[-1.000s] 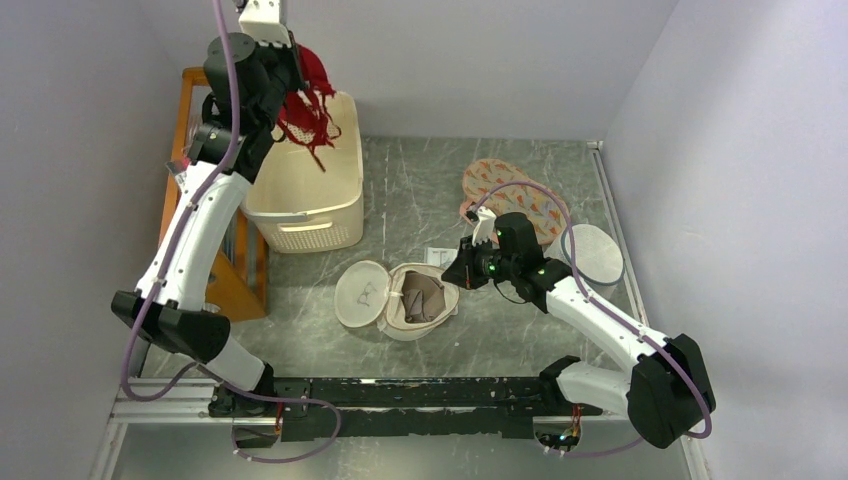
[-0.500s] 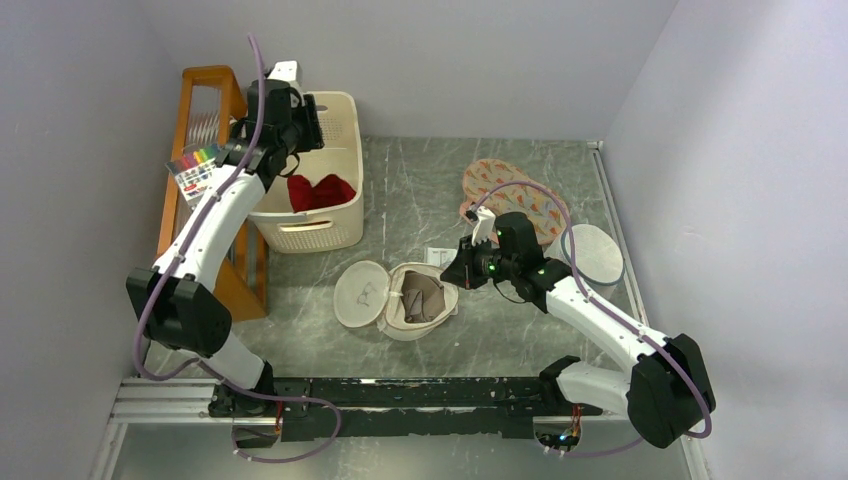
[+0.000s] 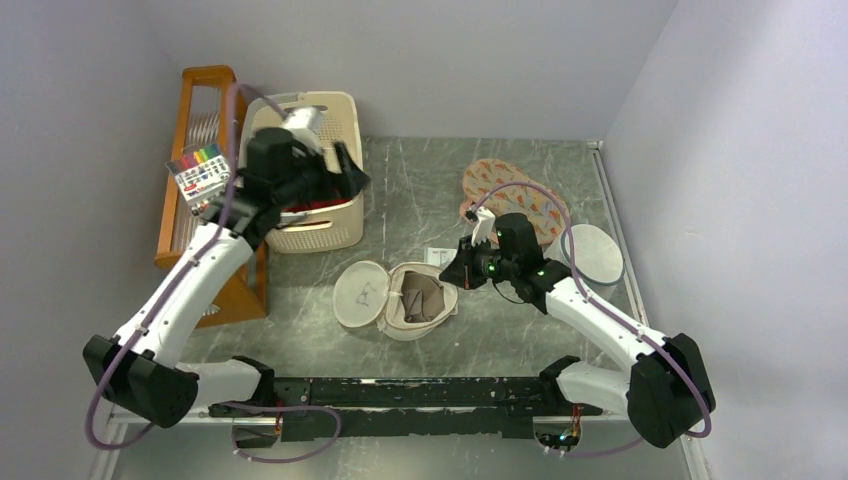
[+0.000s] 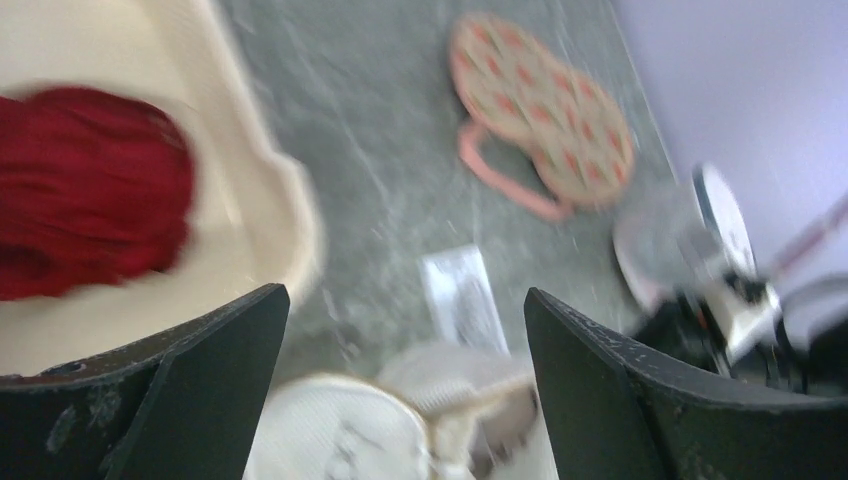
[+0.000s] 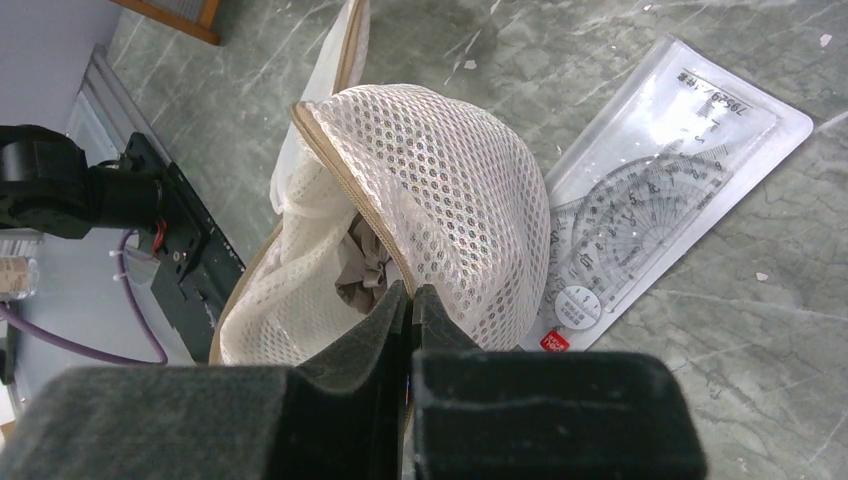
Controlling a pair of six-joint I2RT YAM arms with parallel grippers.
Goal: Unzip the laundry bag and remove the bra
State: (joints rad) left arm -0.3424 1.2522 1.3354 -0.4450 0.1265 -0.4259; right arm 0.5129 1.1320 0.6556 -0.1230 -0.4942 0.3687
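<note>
Grey marbled counter point(image 3: 500, 340) sits under bare lilac walls. At its centre the laundry bag point(image 3: 445, 300) lies unzipped and splayed like a clamshell, mouth upward. Its flat lid point(image 3: 362, 292) flops left, so the long axis runs left to right, and taupe fabric point(image 3: 420, 298) shows inside. The right hand point(image 5: 408, 292) is pinched shut on the bag's right mesh rim, apparently to anchor it. The left hand point(image 4: 405, 295) gapes wide and empty beside the cream basket point(image 3: 305, 235), where the red bra point(image 4: 85, 190) lies, seemingly its drop-off place.

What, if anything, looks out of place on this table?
A clear protractor-and-ruler pack lies flat beside the open laundry bag, odd among laundry things. The bag gapes, with a crumpled grey-brown cloth inside.
</note>
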